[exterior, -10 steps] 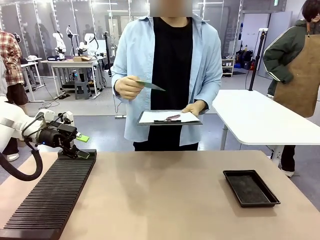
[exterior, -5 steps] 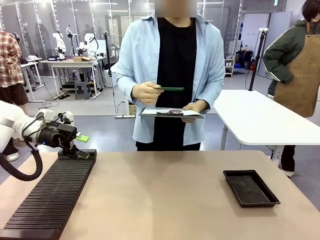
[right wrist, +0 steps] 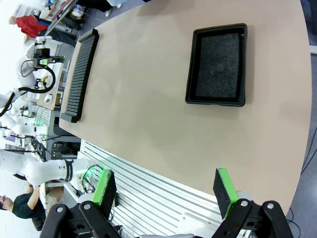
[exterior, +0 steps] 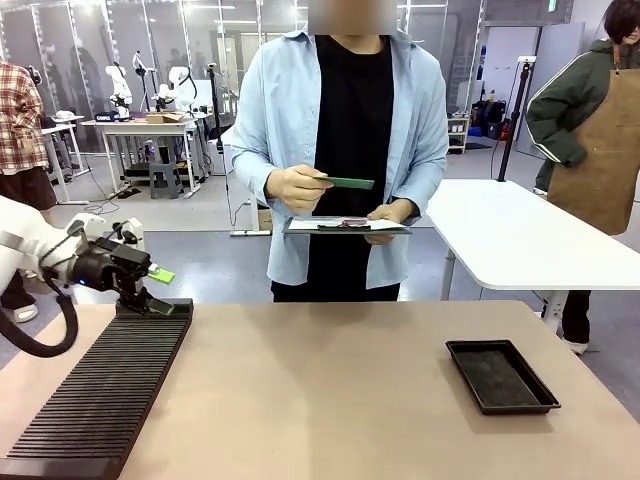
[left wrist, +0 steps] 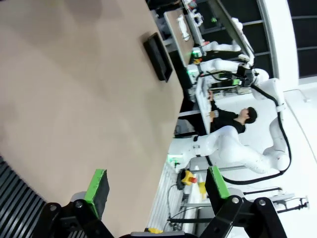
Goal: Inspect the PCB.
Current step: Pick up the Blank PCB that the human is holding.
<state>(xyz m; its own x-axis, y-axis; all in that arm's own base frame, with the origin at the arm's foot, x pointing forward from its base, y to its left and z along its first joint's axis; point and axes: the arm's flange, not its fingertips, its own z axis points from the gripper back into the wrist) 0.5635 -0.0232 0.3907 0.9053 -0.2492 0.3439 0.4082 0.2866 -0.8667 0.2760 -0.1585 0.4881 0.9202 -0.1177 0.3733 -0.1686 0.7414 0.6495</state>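
Note:
Across the table, a person's hand (exterior: 293, 187) holds the PCB (exterior: 347, 183), a thin green board seen almost edge-on and level at chest height. It is just above a clipboard (exterior: 345, 226) with white paper, which the person's other hand supports. My left gripper (exterior: 157, 289) hovers open over the far end of the black ribbed rack (exterior: 100, 390), well away from the board. In the left wrist view the left gripper (left wrist: 157, 186) has its green pads wide apart with nothing between them. The right gripper (right wrist: 165, 191) is open too, high above the table.
A shallow black tray (exterior: 501, 375) lies at the right of the tan table (exterior: 330, 400); it also shows as the tray (right wrist: 217, 64) in the right wrist view, with the rack (right wrist: 79, 74) at the left. A white table (exterior: 520, 240) and another person in a brown apron (exterior: 600, 150) stand behind.
The person brought the PCB from a tilt at their side to level in front of the chest and raised the clipboard. My left gripper shifted slightly left.

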